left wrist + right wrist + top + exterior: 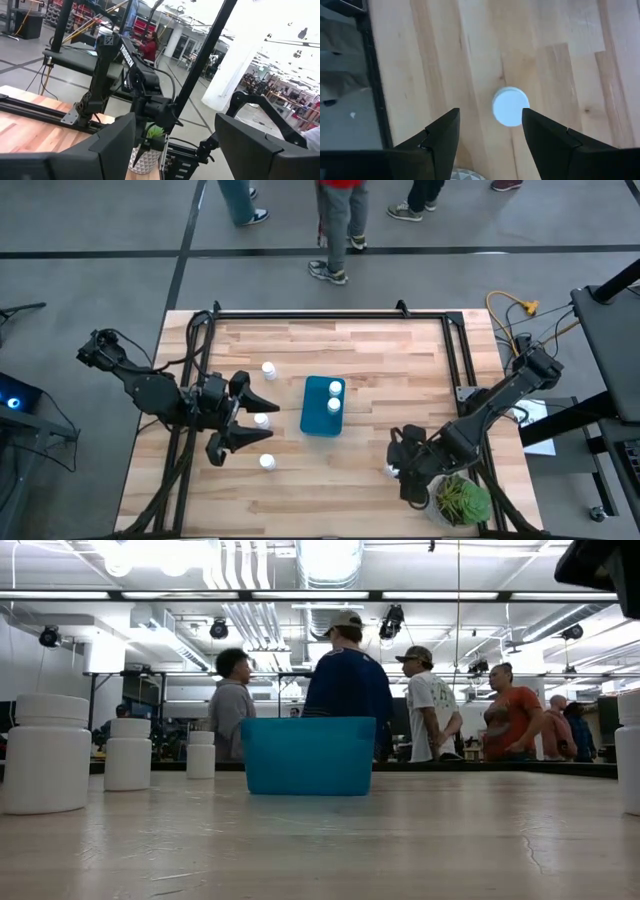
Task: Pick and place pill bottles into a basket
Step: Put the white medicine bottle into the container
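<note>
The teal basket [322, 418] stands mid-table with two white pill bottles [335, 389] inside; it also shows in the low view [308, 755]. Three more bottles stand on the wood to its left: one farther back [269, 368], one in the middle [261, 420], one nearer the front [267, 462]. My left gripper [262, 420] is open and level, much higher than the middle bottle, which the left wrist view does not show. My right gripper [490, 125] is open and points down above another bottle [510, 106], also in the high view [390, 471].
A green potted plant [462, 498] stands at the front right corner, close by my right gripper. Black frame rails [330, 314] run along the table's far edge and sides. Several people stand beyond the far edge [347, 680]. Bare wood lies in front of the basket.
</note>
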Motion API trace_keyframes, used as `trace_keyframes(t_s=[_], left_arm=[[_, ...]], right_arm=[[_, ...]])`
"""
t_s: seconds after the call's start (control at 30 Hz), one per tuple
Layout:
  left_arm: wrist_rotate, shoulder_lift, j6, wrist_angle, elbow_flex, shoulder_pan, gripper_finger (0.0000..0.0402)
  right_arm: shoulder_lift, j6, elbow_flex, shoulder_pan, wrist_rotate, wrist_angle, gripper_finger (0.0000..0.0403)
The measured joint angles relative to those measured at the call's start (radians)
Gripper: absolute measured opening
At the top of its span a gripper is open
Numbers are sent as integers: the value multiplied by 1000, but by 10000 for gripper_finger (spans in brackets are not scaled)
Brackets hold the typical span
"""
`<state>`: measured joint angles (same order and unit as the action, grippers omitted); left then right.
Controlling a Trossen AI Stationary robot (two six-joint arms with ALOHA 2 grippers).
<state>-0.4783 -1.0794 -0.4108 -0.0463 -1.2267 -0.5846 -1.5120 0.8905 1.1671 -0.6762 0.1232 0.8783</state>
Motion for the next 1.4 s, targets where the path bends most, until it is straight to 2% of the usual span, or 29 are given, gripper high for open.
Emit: trace_keyframes(t_s=[0.43, 0.9, 1.4], left_arm=[[-2, 0, -1, 1, 3, 0, 256], [-9, 0, -3, 1, 6, 0, 256], [-28, 0, -3, 2, 8, 0, 256]], right_arm=[[0, -3, -145, 36, -45, -135, 206], [0, -61, -206, 97, -71, -217, 206], [-2, -67, -254, 97, -106, -236, 206]])
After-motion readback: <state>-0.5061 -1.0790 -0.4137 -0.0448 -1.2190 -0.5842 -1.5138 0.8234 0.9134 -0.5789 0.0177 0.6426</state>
